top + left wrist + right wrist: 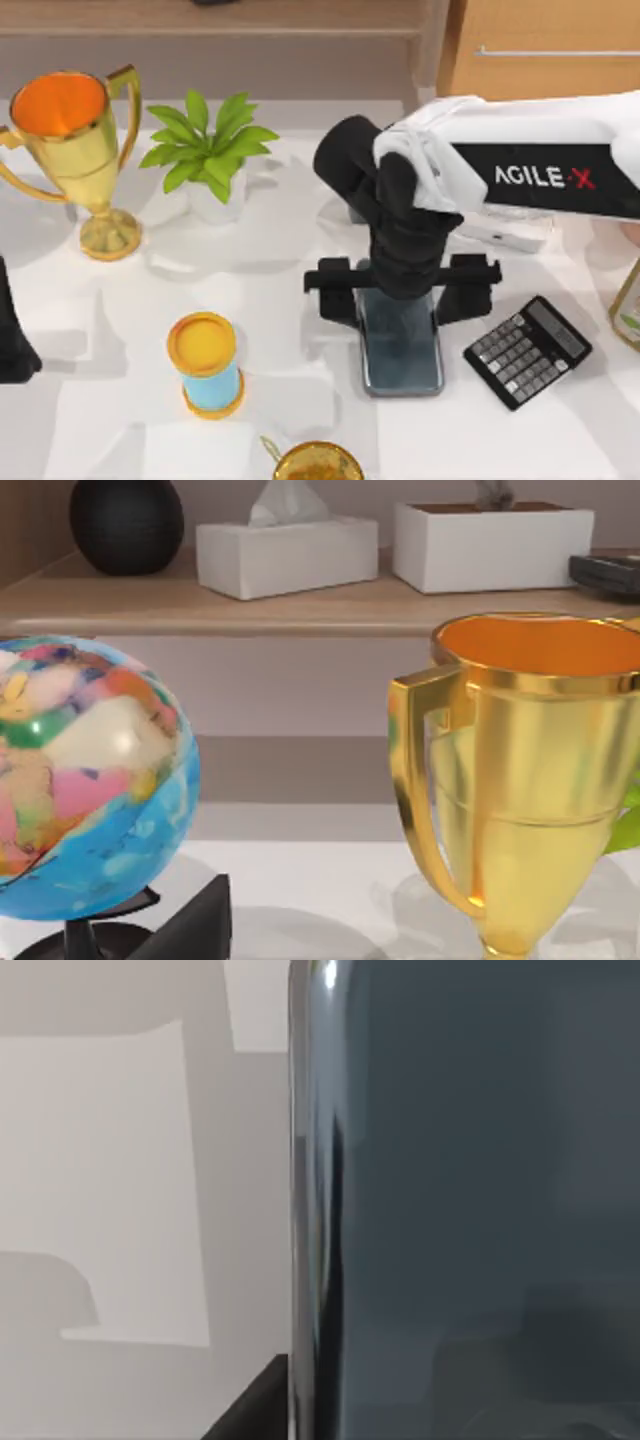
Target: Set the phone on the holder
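The phone (pixel 402 350), a glossy dark grey-blue slab, lies flat on the white table just right of centre. My right gripper (pixel 400 292) comes down over its far end, one black finger on each long side and both touching its edges. In the right wrist view the phone (pixel 470 1190) is very close, with a fingertip (pixel 255 1405) against its edge. A white object (pixel 510 236) that looks like the holder sits behind the right arm, mostly hidden by it. My left arm (pixel 12 335) is parked at the table's left edge.
A black calculator (pixel 527 351) lies just right of the phone. A yellow and blue spool (pixel 207 362) stands to its left, with a potted plant (pixel 207 152) and gold trophy (pixel 75 140) behind. Another gold object (pixel 315 462) is at the front edge. A globe (pixel 85 780) is near the left wrist.
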Controlling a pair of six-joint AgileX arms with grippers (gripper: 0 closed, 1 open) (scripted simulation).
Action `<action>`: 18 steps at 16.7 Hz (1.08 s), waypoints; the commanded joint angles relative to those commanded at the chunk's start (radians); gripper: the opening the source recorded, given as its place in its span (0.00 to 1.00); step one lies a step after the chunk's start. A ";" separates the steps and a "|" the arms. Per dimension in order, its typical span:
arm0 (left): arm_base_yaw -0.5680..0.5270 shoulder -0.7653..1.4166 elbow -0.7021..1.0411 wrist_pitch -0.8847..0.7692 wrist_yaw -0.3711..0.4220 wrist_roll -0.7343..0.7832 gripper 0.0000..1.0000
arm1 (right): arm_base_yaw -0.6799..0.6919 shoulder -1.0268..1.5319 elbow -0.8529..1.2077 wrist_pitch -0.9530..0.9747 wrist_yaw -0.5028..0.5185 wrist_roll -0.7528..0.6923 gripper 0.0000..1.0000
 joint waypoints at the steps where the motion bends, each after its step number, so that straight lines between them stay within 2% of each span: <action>1: 0.000 0.000 0.000 0.000 0.000 0.000 1.00 | 0.000 0.000 0.000 0.000 0.000 0.000 0.00; 18: 0.000 0.000 0.000 0.000 0.000 0.000 1.00 | -0.002 -0.064 0.044 -0.092 0.021 -0.007 0.00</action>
